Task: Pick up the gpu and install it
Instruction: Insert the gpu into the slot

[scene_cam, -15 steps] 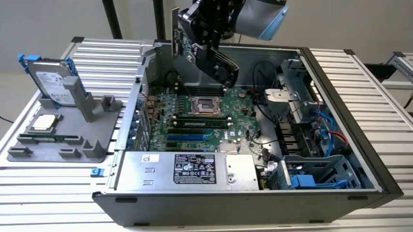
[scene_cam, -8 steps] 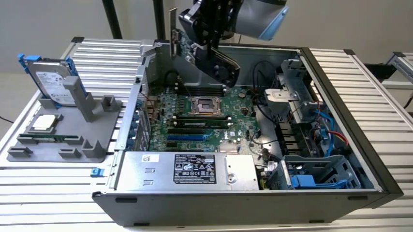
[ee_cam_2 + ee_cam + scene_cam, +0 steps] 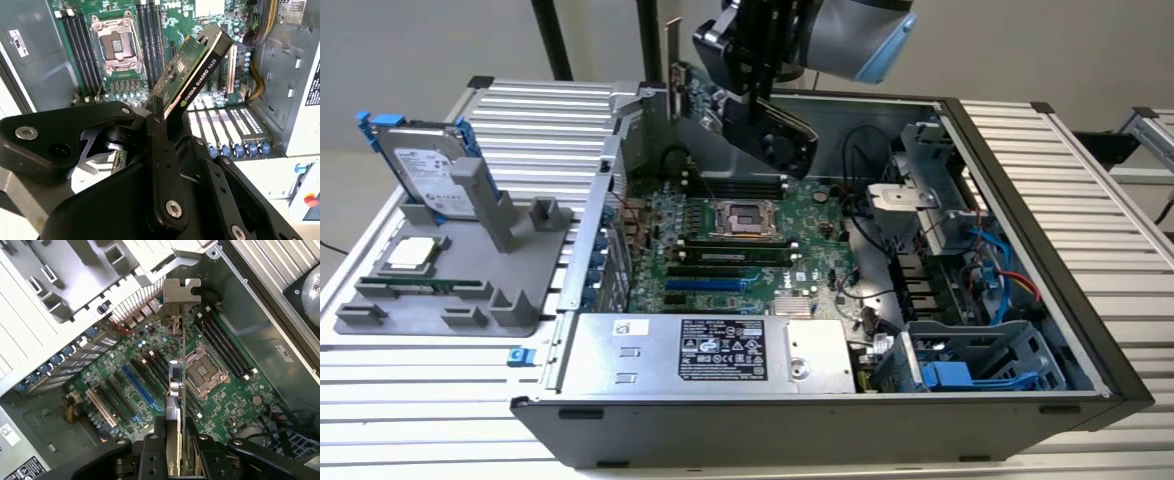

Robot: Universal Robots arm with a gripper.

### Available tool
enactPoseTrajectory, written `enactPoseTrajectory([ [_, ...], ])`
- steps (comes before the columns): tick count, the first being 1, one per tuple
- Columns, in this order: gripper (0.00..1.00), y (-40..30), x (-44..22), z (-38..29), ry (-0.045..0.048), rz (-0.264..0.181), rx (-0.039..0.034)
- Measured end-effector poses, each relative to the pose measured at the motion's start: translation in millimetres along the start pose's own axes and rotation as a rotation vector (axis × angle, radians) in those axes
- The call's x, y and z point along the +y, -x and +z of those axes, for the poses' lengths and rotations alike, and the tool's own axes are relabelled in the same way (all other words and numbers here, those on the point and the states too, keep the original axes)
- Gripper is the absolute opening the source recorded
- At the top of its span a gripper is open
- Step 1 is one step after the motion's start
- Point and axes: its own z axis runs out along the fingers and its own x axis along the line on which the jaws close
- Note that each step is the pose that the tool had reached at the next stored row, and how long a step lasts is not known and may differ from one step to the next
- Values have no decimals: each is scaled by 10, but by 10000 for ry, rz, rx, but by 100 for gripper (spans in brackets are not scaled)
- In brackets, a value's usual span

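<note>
Your gripper is closed on the graphics card, and the card is off the board and in the air. In the exterior view it hangs tilted above the far edge of the motherboard, over the memory slots and just beyond the empty processor socket. It touches nothing but the gripper.

In the second wrist view the gripper clamps the card around its middle, with a black finger laid against it. The green board faces the socket and the black cover faces the expansion slots.

In the first wrist view you see the card edge-on. Its silver bracket is at one end, close to the slotted wall of the case. The blue expansion slot lies to one side of it, unoccupied.

The open computer case lies on the slatted worktop, with the power supply along its near edge. Toward the worktop's edge on the exterior view's left, a grey holder carries a hard drive standing upright and a square processor chip lying flat.
</note>
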Motion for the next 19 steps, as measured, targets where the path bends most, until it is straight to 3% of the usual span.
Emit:
enactPoseTrajectory([
  [19, 0, 0, 0, -6, 30, -1746, 99],
])
